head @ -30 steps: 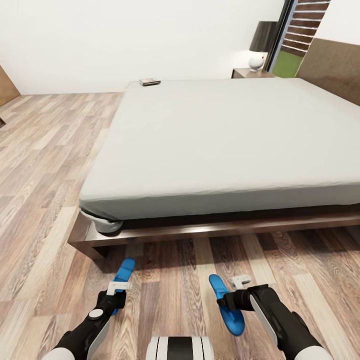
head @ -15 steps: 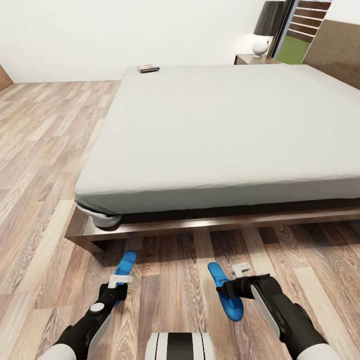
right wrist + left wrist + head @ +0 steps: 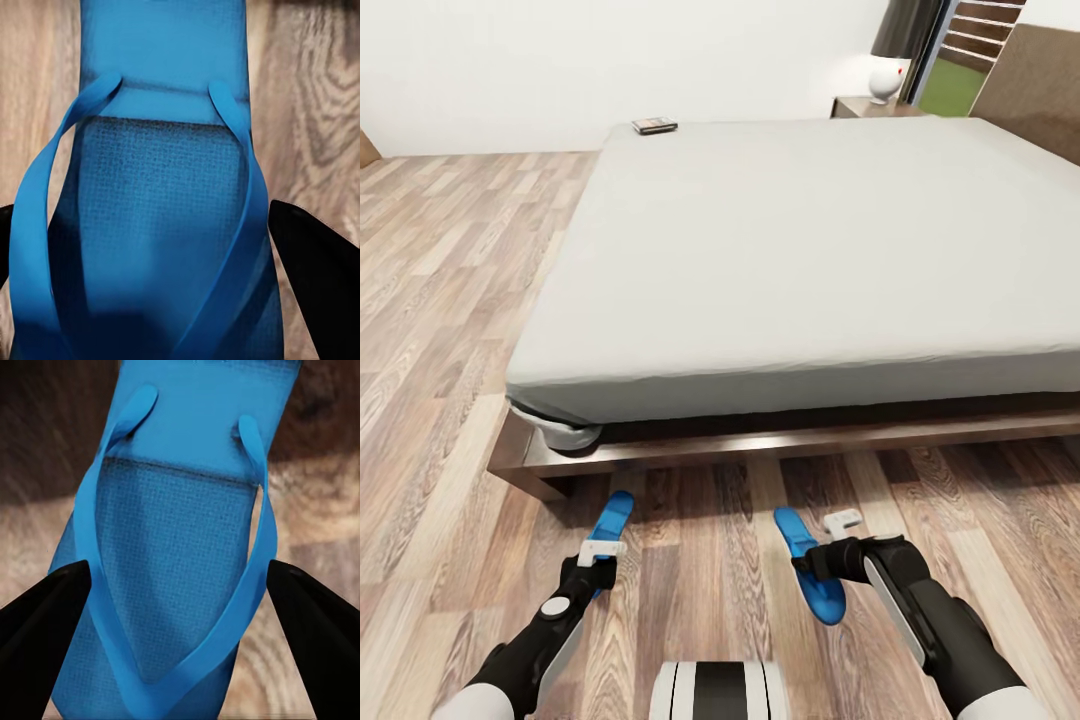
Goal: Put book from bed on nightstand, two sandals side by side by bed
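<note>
Your left gripper [image 3: 596, 558] grasps the left sandal [image 3: 608, 524], its two dark fingers [image 3: 45, 607] flanking the blue sole in the wrist view; your right gripper [image 3: 810, 563] grips the right sandal [image 3: 808, 565] the same way, fingers [image 3: 315, 255] at either edge. Both sandals point toward 12 o'clock over the plank floor [image 3: 440, 300], well apart from each other, just short of the bed [image 3: 790, 250] base. On the mattress's far corner at 11 o'clock lies the book [image 3: 655, 126]. At 1 o'clock a nightstand [image 3: 870, 106] stands beside the bed, carrying a lamp [image 3: 895, 50].
</note>
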{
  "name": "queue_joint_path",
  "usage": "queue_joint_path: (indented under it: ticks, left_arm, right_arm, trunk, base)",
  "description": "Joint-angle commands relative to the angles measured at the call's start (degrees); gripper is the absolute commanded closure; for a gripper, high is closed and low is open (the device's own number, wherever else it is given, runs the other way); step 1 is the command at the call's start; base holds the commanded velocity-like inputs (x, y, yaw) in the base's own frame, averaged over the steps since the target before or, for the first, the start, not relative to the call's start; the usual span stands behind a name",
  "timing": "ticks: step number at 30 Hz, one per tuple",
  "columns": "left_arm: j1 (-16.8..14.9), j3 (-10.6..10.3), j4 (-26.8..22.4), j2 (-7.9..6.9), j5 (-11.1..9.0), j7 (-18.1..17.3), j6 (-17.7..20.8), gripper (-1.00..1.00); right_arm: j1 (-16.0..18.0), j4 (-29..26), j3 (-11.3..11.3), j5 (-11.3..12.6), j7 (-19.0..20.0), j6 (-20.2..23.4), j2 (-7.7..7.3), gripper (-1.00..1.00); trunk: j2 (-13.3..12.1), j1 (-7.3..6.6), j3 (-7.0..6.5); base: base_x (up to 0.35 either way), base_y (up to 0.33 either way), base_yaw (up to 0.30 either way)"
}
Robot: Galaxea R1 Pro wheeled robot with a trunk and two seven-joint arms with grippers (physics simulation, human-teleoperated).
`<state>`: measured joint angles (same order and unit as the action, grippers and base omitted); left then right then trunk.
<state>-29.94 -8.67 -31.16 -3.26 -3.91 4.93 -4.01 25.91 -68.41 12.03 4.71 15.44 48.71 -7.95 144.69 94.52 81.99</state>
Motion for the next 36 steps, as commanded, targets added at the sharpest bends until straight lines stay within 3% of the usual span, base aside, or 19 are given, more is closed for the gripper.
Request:
queue_joint_path:
  ticks: [1,9,14,22,26,36]
  left_arm:
    - [-0.03,-0.48,0.01,-0.07,-0.40,0.48,-0.21,1.00]
    - [-0.03,-0.47,-0.09,-0.14,-0.40,0.51,-0.39,1.00]
    - [-0.03,-0.47,-0.12,-0.16,-0.40,0.57,-0.54,1.00]
    - [-0.03,-0.47,-1.34,-0.16,-0.40,0.54,-0.55,1.00]
    - [-0.14,-0.47,-1.65,-0.16,-0.44,0.52,-0.50,1.00]
    - [-0.43,-0.30,-1.74,-0.15,-0.63,0.75,-0.18,1.00]
  right_arm:
    - [0.03,-0.18,0.09,0.48,-0.23,0.40,-0.05,1.00]
    - [0.02,-1.15,0.02,0.48,-0.23,0.82,-0.11,1.00]
    - [0.02,-2.04,0.01,0.48,-0.23,0.85,-0.13,1.00]
    - [0.02,-3.16,-0.01,0.48,-0.23,0.86,-0.14,1.00]
    - [-0.04,-3.61,-0.05,0.48,-0.23,0.86,-0.15,1.00]
    - [-0.07,-3.87,-0.09,0.62,-0.15,0.79,-0.97,1.00]
  trunk:
    - [0.03,0.01,0.26]
    - [0.03,0.01,0.26]
    - [0.10,0.14,1.37]
    - [0.10,0.14,1.37]
    - [0.15,0.24,2.26]
    - [0.15,0.24,2.26]
  base:
    - [0.000,0.000,0.000]
    - [0.000,0.000,0.000]
    - [0.000,0.000,0.000]
    - [0.000,0.000,0.000]
    - [0.000,0.000,0.000]
    - [0.000,0.000,0.000]
